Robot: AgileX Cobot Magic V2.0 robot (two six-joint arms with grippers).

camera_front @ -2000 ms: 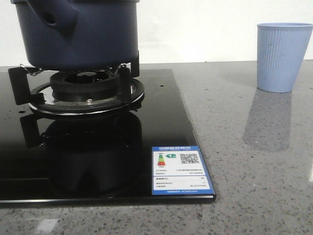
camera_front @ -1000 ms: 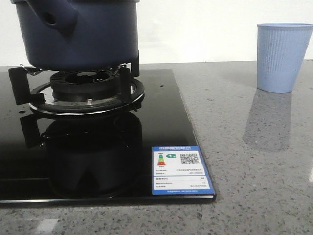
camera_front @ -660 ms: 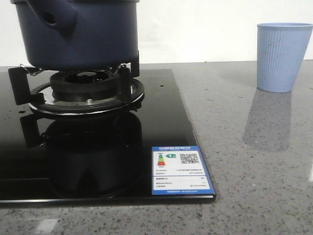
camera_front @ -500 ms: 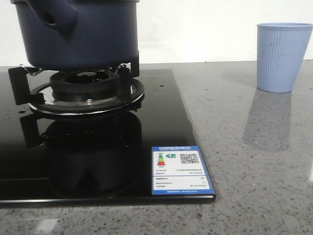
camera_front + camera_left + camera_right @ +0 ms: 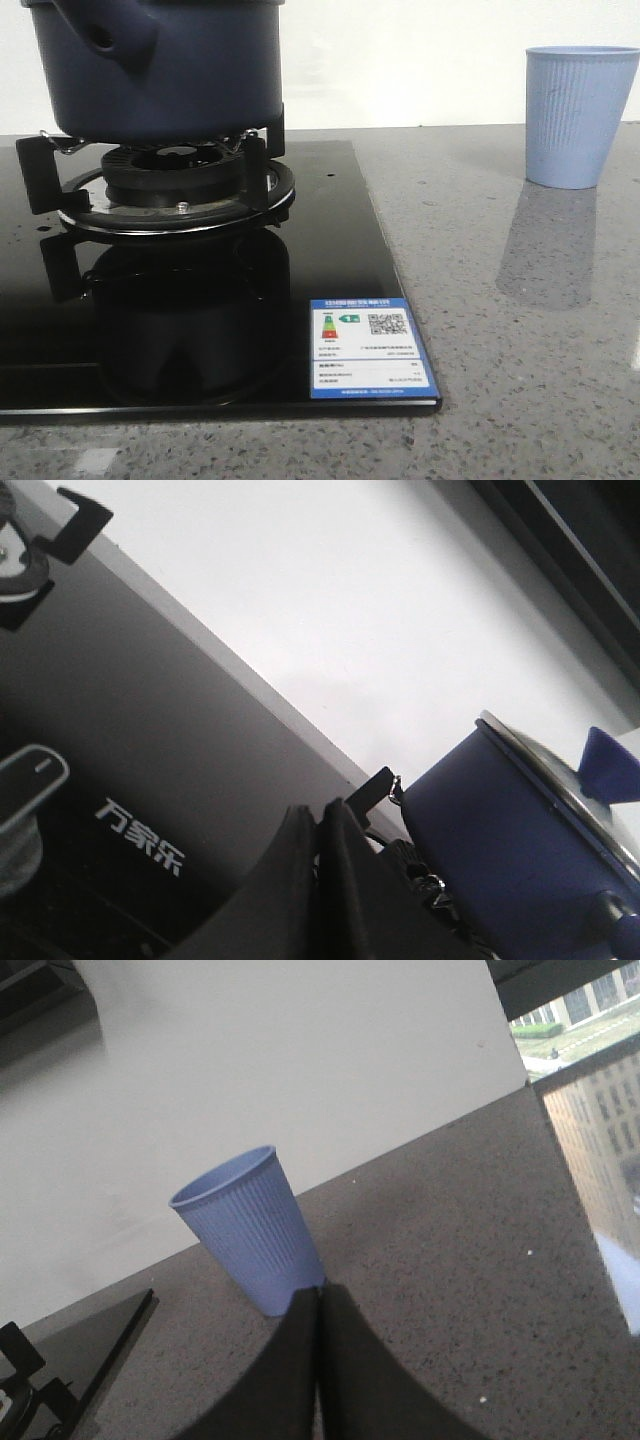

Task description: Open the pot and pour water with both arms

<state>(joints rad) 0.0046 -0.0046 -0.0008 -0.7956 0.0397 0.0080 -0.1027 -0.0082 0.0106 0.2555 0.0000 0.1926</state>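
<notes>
While the pot (image 5: 160,70) is sitting upright on the burner grate (image 5: 150,185) in the front view, its stubby hollow handle is pointing toward the camera & to the left; the light blue cup (image 5: 580,115) is standing well apart on the counter (image 5: 520,330). Left wrist: left gripper (image 5: 322,825) is showing fingers pressed together w/ nothing between, pot w/ lid (image 5: 570,780) nearby. Right wrist: right gripper (image 5: 318,1305) is likewise closed & empty, near the cup.
</notes>
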